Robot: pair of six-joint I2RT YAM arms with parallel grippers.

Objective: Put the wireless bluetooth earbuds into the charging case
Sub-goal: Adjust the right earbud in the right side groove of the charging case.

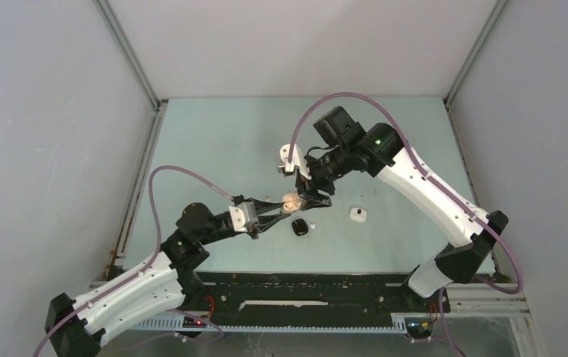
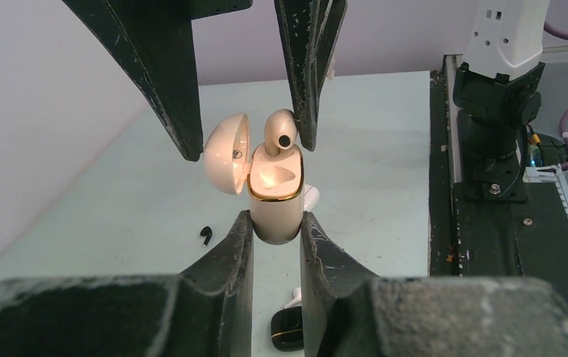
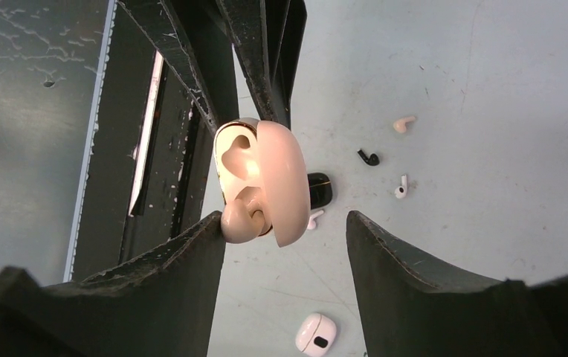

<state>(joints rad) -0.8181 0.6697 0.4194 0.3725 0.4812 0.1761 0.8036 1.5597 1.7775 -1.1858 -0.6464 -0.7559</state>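
My left gripper (image 2: 276, 217) is shut on the body of a beige charging case (image 2: 273, 212) and holds it upright above the table, lid swung open. It also shows in the top view (image 1: 291, 202). A beige earbud (image 2: 281, 132) stands in one slot of the case, its head sticking out. My right gripper (image 3: 285, 219) is partly open around the case top. One of its fingers (image 3: 192, 260) touches the beige earbud (image 3: 240, 219), and the other stands well apart. The case's second slot (image 3: 238, 158) looks empty.
A black case (image 1: 300, 227) lies on the table under the held case, with a white bud (image 3: 313, 218) beside it. A white case (image 1: 357, 214) lies to the right. Loose black (image 3: 369, 158), white (image 3: 401, 186) and beige (image 3: 404, 123) buds lie beyond.
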